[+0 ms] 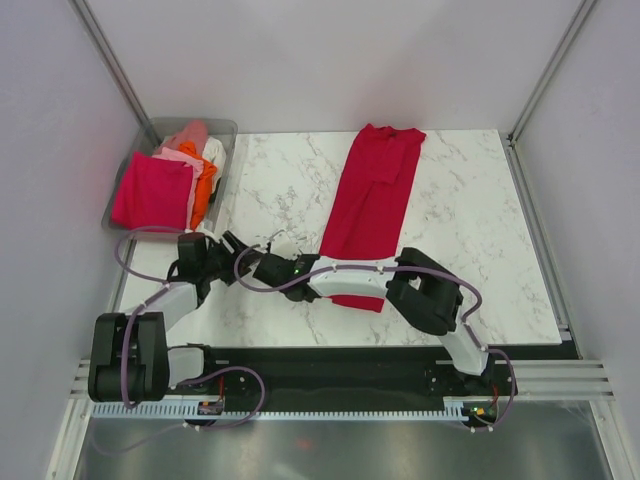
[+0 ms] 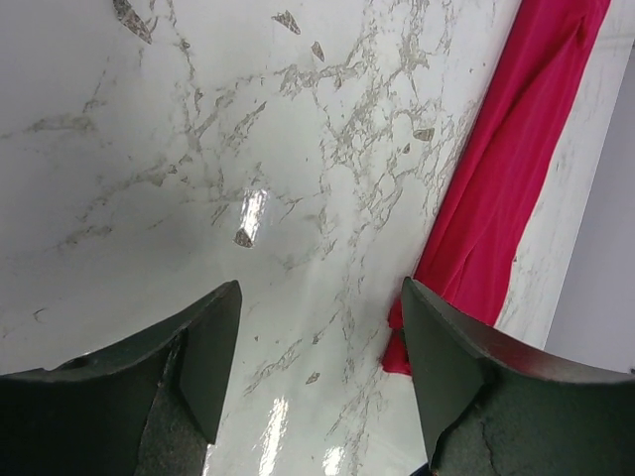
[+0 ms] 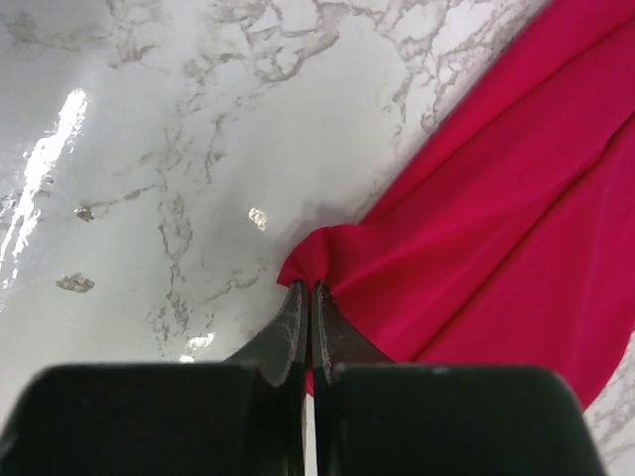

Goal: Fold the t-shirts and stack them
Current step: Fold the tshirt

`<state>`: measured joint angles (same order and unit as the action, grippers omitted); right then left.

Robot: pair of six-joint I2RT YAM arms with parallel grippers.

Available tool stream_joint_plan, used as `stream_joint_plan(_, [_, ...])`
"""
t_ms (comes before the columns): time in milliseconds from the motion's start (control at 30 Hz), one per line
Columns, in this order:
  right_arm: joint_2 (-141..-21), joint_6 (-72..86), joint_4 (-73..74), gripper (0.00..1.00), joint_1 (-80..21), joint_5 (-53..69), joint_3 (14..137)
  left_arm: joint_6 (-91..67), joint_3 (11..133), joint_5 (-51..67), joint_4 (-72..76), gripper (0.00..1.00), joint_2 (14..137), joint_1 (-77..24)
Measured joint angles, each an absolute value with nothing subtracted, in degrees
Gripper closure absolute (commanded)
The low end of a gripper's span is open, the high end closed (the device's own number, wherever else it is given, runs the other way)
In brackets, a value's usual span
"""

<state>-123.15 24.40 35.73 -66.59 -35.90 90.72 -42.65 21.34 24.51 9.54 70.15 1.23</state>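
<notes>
Right hand point(image 3: 308, 302) pinches the near corner of the red shirt point(image 1: 372, 195), a long strip on the table point(image 1: 270, 190) (set for a fold, likely); left hand point(image 2: 319, 293) hangs spread, empty, alongside.

In the top view, the crimson red cloth t-shirt point(image 1: 375, 190) is covered just short of its near end by the white link of the right arm point(image 1: 350, 282). In the left wrist view, its far part is cut off by the top edge, and its near corner is hidden behind one dark finger point(image 2: 451, 367) of the left gripper point(image 2: 319, 297). In the right wrist view, much of it is cut off by the right edge, and the pinched fold is concealed between the closed fingers of the right gripper point(image 3: 309, 302). Left of the t-shirt, the shirts in the clear grey plastic bin point(image 1: 228, 128) are largely buried under the folded magenta-pink shirt point(image 1: 152, 192).
</notes>
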Motion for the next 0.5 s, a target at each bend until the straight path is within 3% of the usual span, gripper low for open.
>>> stream_joint_plan(400, [-108.7,43.8,30.4,0.93,-66.3,-41.2,71.9,-41.4,26.1,23.3,9.0,0.27,76.6,-13.9])
stream_joint_plan(500, [-105.9,48.7,29.6,0.86,-66.1,-42.0,67.4,-39.7,29.6,20.9,7.5,0.25,77.8,-19.9])
